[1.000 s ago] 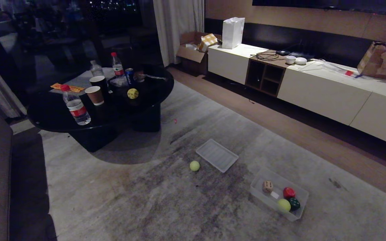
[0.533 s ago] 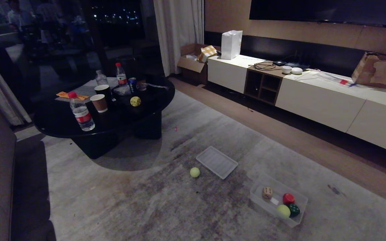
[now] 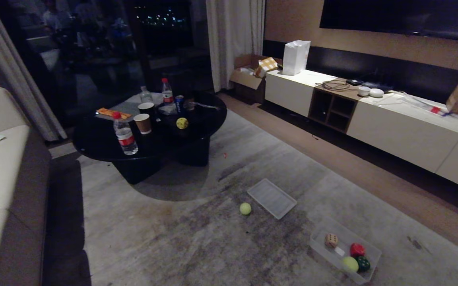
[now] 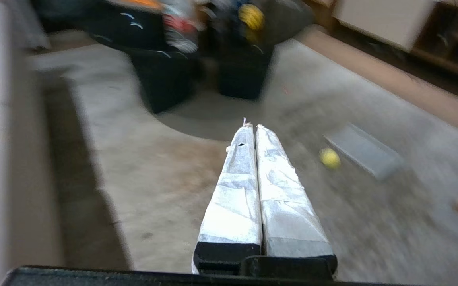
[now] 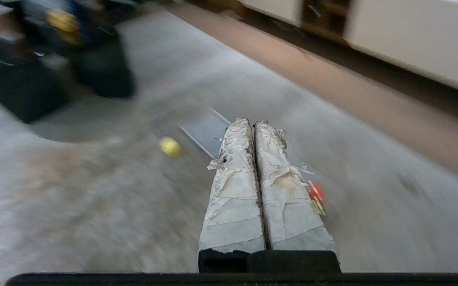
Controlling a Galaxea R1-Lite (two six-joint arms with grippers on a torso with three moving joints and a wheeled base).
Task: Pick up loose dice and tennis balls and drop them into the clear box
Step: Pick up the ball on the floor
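A loose tennis ball (image 3: pixel 245 208) lies on the grey rug beside a flat clear lid (image 3: pixel 272 198). The clear box (image 3: pixel 328 254) sits on the rug at lower right. It holds a cream die (image 3: pixel 330 240), a red die (image 3: pixel 357 250), a dark green die (image 3: pixel 363 263) and another tennis ball (image 3: pixel 350 263). A yellow die (image 3: pixel 181 123) rests on the black round table (image 3: pixel 98 139). Neither arm shows in the head view. My left gripper (image 4: pixel 251 126) and right gripper (image 5: pixel 251 122) are both shut and empty, held above the rug well short of the ball (image 4: pixel 329 158) (image 5: pixel 170 146).
Bottles, paper cups and a can crowd the black table around the yellow die. A sofa (image 3: pixel 2 182) runs along the left. A long white low cabinet (image 3: pixel 404 131) lines the far right wall, with a strip of wooden floor before it.
The whole head view has shifted: the camera has risen and turned, bringing the sofa into view on the left. Ball, lid, box and dice keep their places on rug and table.
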